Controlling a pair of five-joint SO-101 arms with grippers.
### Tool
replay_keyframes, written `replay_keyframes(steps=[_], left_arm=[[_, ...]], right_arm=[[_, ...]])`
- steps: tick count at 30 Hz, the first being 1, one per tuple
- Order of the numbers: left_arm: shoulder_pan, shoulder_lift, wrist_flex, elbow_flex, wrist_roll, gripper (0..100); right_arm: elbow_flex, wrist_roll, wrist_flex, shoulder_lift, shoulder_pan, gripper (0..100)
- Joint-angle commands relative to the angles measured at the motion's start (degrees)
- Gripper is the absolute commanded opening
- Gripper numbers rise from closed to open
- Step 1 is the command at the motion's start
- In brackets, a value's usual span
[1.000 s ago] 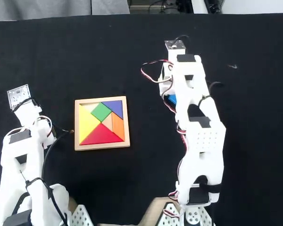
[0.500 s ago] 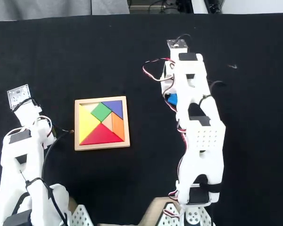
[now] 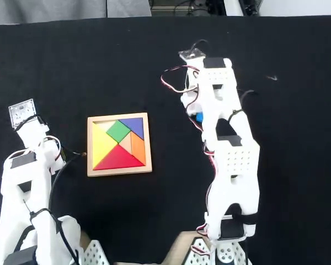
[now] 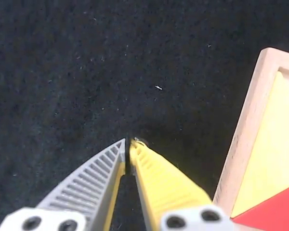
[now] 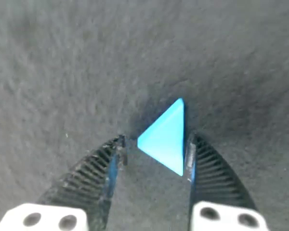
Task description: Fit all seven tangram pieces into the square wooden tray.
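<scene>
One blue triangle (image 5: 164, 137) lies outside the tray (image 3: 119, 172), my right pincer (image 5: 154, 141) straddling it.
I see its fingers (image 5: 204, 166) apart either side of the triangle, flat on the black bench (image 3: 71, 66); my left pincer (image 4: 129, 142) sits pinched together, empty, just beside the tray's rim.

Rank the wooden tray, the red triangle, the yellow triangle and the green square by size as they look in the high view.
1. wooden tray, the largest
2. red triangle and yellow triangle: they look alike, so no ranking
3. green square, the smallest
</scene>
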Motion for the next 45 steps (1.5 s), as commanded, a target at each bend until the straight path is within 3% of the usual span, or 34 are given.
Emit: replay_keyframes(steps=[1, 8, 14, 39, 45], left_arm=[[-0.4, 0.1, -1.0, -1.2, -0.4, 3], [-0.4, 0.1, -1.0, -1.2, -0.4, 3], [-0.4, 0.1, -1.0, -1.2, -0.4, 3], [-0.4, 0.1, -1.0, -1.2, -0.4, 3], [-0.4, 0.1, -1.0, -1.2, -0.4, 3]], right_arm=[[-1.8, 2.7, 0.3, -0.9, -0.3, 20.1], [-1.5, 3.2, 0.2, -0.8, -0.2, 20.1], [-1.5, 5.0, 0.4, -0.8, -0.3, 12.6], [-1.1, 11.7, 0.7, 4.7, -1.5, 16.2], [-1.5, 12.4, 0.8, 5.4, -1.7, 21.6]])
